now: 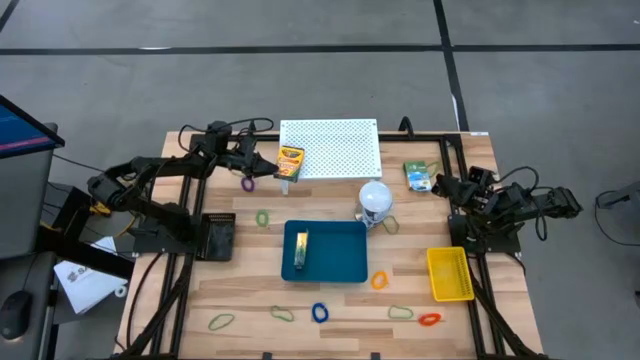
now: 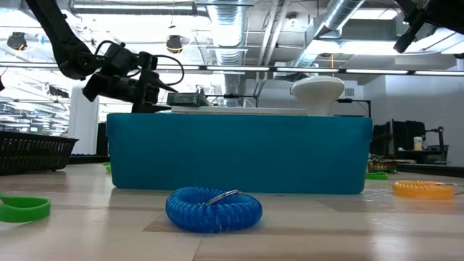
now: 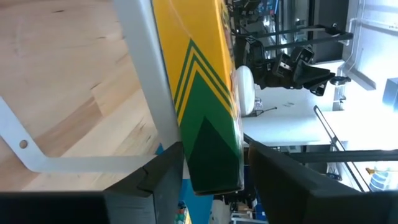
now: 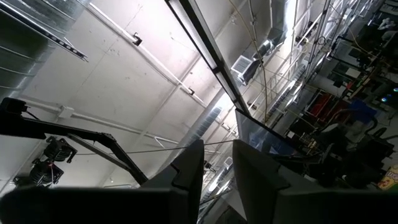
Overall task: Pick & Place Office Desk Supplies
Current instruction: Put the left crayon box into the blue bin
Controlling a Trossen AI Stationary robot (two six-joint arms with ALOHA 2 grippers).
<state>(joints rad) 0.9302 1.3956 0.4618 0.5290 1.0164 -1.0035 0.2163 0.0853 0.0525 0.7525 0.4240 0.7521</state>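
Observation:
A yellow-green crayon box (image 1: pixel 290 161) sits at the left edge of the white perforated board (image 1: pixel 332 147). In the left wrist view the box (image 3: pixel 202 93) lies beside the board's white leg (image 3: pixel 149 81). My left gripper (image 1: pixel 268 159) is open, with the box's end between its fingers. Small loops lie on the table: purple (image 1: pixel 248 183), green (image 1: pixel 262 217), orange (image 1: pixel 379 280), blue (image 1: pixel 319 312) and red (image 1: pixel 430 319). A green packet (image 1: pixel 418 175) lies at the far right. My right gripper (image 4: pixel 217 171) points up at the ceiling, open and holding nothing. My left gripper comes level from the table's left side, with the crayon box's green end (image 3: pixel 211 158) between its two fingers. One finger (image 3: pixel 168 180) lies close against the box's side, and I cannot tell whether it touches. A narrow gap shows at the other finger (image 3: pixel 273 180).
A blue tray (image 1: pixel 345 262) at mid-table holds a small packet (image 1: pixel 301 250). A white ball-shaped object (image 1: pixel 375 198) stands behind it. A yellow basket (image 1: pixel 450 272) sits at the right and a black basket (image 1: pixel 218 235) at the left. More green loops (image 1: pixel 220 322) lie near the front edge.

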